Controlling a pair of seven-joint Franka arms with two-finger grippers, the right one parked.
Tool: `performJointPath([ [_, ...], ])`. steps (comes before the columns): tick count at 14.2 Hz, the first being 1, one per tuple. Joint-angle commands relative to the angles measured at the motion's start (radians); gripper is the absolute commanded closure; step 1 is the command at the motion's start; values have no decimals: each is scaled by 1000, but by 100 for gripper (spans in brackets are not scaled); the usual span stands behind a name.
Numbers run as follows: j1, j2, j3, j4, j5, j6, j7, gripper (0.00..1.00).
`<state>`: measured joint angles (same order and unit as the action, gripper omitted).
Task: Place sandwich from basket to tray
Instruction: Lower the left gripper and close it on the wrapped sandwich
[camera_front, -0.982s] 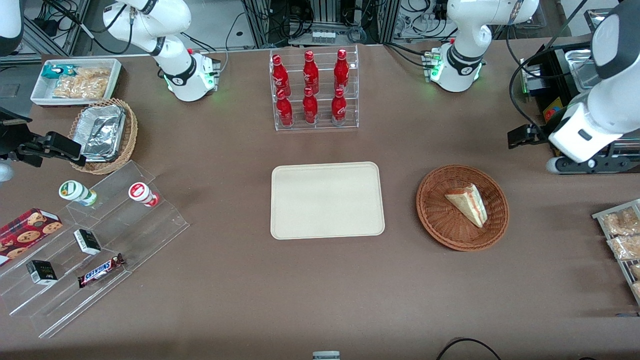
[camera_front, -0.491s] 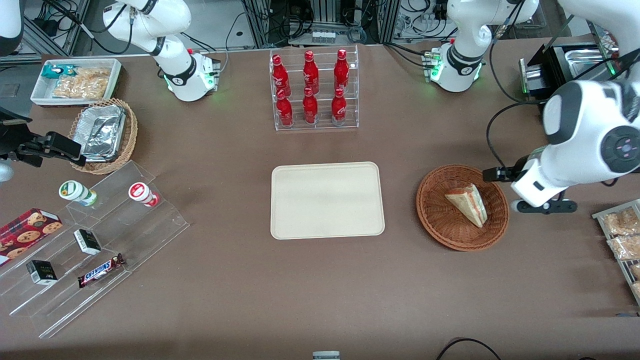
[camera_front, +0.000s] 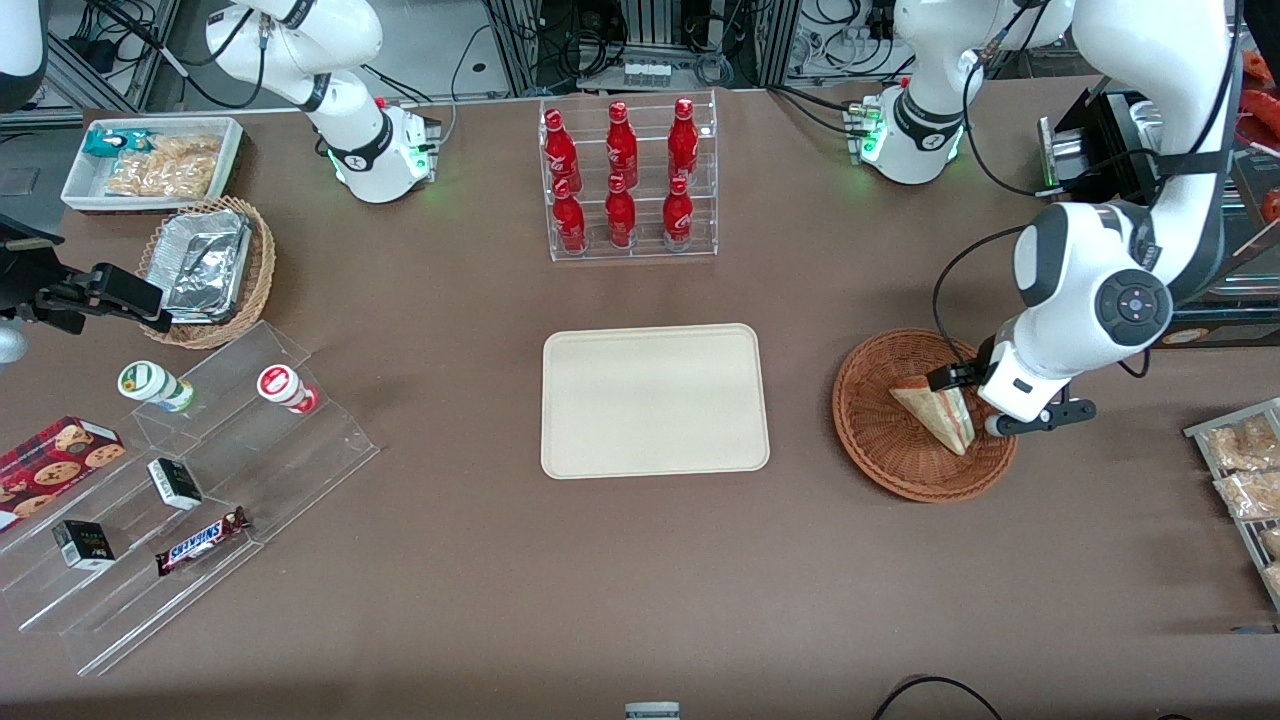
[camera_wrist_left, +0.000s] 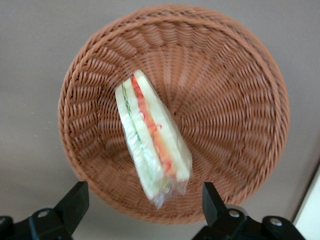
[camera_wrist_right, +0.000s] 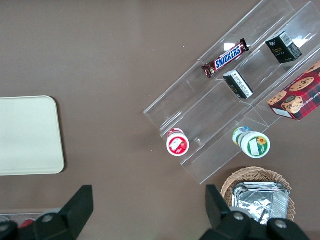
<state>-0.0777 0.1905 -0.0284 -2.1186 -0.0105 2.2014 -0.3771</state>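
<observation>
The clear-wrapped sandwich (camera_front: 940, 412) lies on its side in the round reddish-brown basket (camera_front: 880, 440), toward the working arm's end of the table. In the left wrist view the sandwich (camera_wrist_left: 150, 145) shows its red and green filling, resting in the basket (camera_wrist_left: 225, 100). My gripper (camera_front: 990, 400) hangs above the basket's rim, over the sandwich's edge. It is open and empty (camera_wrist_left: 142, 210), with its black fingers (camera_wrist_left: 75, 202) spread wide and apart from the sandwich. The cream-beige tray (camera_front: 655, 400) lies bare at the table's middle and also shows in the right wrist view (camera_wrist_right: 27, 135).
A clear rack of red bottles (camera_front: 628, 180) stands farther from the camera than the tray. A tiered acrylic shelf with snacks (camera_front: 200, 480), a tan basket with foil containers (camera_front: 205, 265) and a white bin (camera_front: 150, 160) lie toward the parked arm's end. Snack packets (camera_front: 1245, 470) lie beside the reddish-brown basket.
My arm has swung in from the working arm's end of the table and come down, bringing the gripper over the basket and sandwich. The sandwich has not moved.
</observation>
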Motion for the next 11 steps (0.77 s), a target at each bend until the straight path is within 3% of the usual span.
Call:
performJointPath([
  [1,-16,-60,8,-122,-13,141,-257,0],
  [4,-20,-48,8,-126,-13,181,-558,0],
  [11,-27,19,7,-144,-13,242,-710,0],
])
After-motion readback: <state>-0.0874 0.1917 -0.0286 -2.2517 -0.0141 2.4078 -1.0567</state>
